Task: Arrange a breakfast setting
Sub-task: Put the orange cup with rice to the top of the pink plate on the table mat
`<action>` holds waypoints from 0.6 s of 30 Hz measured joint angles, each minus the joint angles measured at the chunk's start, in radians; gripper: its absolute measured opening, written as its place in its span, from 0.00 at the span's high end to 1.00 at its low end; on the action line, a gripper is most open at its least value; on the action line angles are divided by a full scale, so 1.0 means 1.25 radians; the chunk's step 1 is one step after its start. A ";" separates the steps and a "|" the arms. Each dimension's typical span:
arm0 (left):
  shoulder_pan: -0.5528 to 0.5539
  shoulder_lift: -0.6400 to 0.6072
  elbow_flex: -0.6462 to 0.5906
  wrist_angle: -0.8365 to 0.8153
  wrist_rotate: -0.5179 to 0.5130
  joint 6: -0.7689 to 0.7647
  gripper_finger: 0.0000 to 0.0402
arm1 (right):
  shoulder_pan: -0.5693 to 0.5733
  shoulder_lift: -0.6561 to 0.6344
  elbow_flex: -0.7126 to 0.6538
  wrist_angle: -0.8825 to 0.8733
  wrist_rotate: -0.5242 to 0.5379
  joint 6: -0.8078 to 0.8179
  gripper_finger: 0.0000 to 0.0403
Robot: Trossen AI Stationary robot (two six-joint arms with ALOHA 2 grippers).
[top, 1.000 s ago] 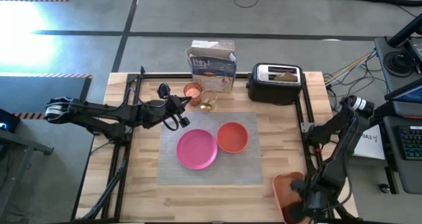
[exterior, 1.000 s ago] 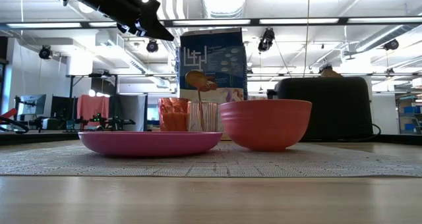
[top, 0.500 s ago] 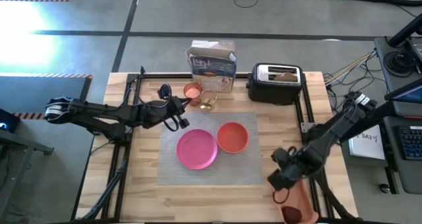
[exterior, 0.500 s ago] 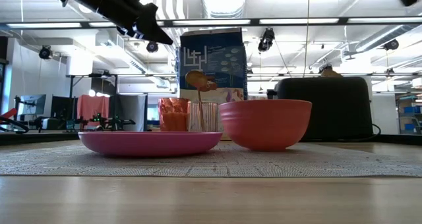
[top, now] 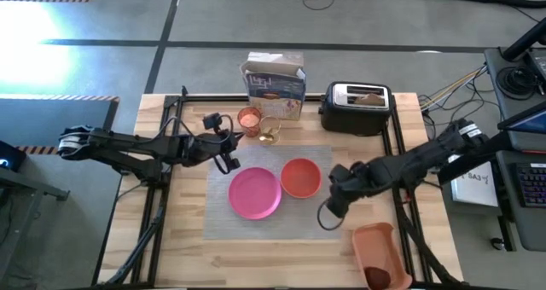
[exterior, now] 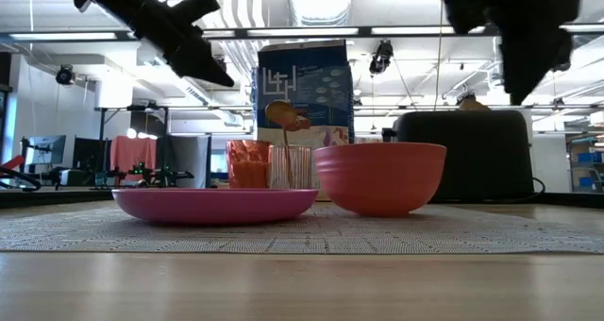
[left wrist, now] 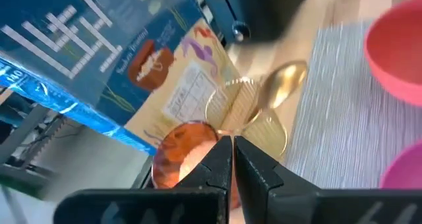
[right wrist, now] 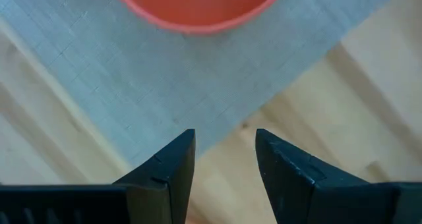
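Note:
A grey placemat (top: pixel 273 217) lies mid-table with a pink plate (top: pixel 254 192) and an orange bowl (top: pixel 300 177) on it. Behind it stand a small orange cup (top: pixel 249 118) and a clear glass (top: pixel 269 136), with a gold spoon (left wrist: pixel 280 89) standing in the glass. Toast (top: pixel 368 95) sticks out of the toaster (top: pixel 357 109). A red apple (top: pixel 375 277) lies in the orange tray (top: pixel 375 247). My left gripper (top: pixel 232 152) hovers shut near the cup. My right gripper (top: pixel 331 206) hangs open over the placemat's right edge, nothing between its fingers (right wrist: pixel 168 165).
A blue cereal box (top: pixel 275 81) stands at the far edge behind the cup and glass. The tray sits at the near right corner. Bare wood shows left of the placemat and along the near edge.
My right gripper has swung from over the tray at the near right corner toward the table's far and left side, stopping over the placemat's right edge, its wrist turning on the way. My left gripper has tipped downward slightly in place.

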 joint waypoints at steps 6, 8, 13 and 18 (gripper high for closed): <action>0.085 0.026 0.048 -0.083 0.225 0.029 1.00 | -0.102 0.001 0.000 0.001 0.000 -0.120 0.63; 0.122 0.060 0.092 -0.128 0.271 0.030 1.00 | -0.133 0.001 0.000 0.001 0.000 -0.160 0.63; 0.202 0.182 0.241 -0.339 0.281 0.080 1.00 | -0.183 0.001 0.000 0.001 0.001 -0.242 0.63; 0.241 0.301 0.351 -0.496 0.291 0.109 1.00 | -0.196 0.001 0.000 0.001 0.013 -0.299 0.63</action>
